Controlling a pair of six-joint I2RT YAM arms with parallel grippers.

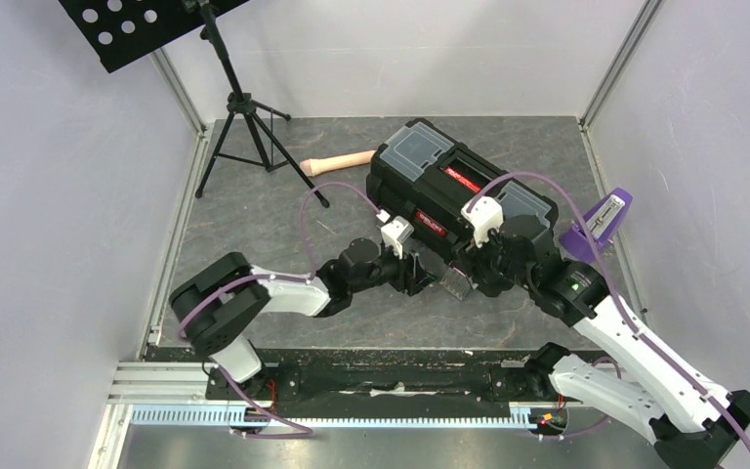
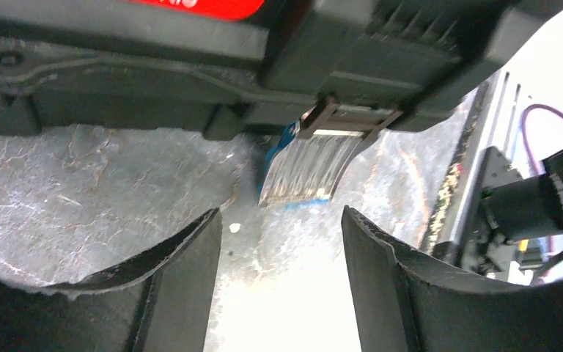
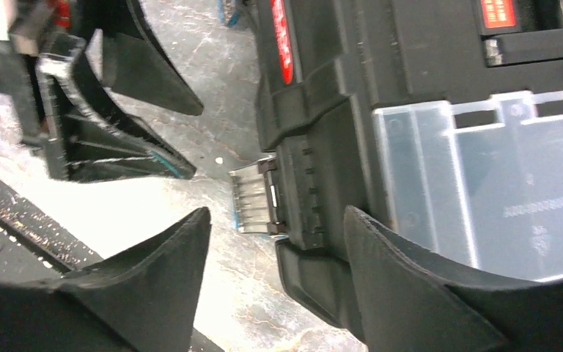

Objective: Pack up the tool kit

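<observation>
The tool kit's black toolbox (image 1: 459, 186) lies slantwise at mid-table, lid down, with clear-lidded compartments (image 3: 484, 183) and a red-labelled handle (image 1: 464, 181) on top. From its front wall a silvery latch (image 2: 311, 165) with a blue underside hangs loose and flipped outward onto the table. My left gripper (image 2: 281, 213) is open just in front of that latch (image 1: 456, 283), low over the table, with nothing between its fingers. My right gripper (image 3: 277, 213) is open too, straddling the box's front edge by the latch (image 3: 253, 202), and it holds nothing. Both grippers (image 1: 428, 277) (image 1: 474, 272) meet at the box's near side.
A beige cylindrical handle (image 1: 337, 162) lies left of the box at the back. A purple stapler-like object (image 1: 601, 220) sits by the right wall. A black tripod (image 1: 244, 127) with a perforated tray (image 1: 127, 24) stands at the back left. Walls enclose the table.
</observation>
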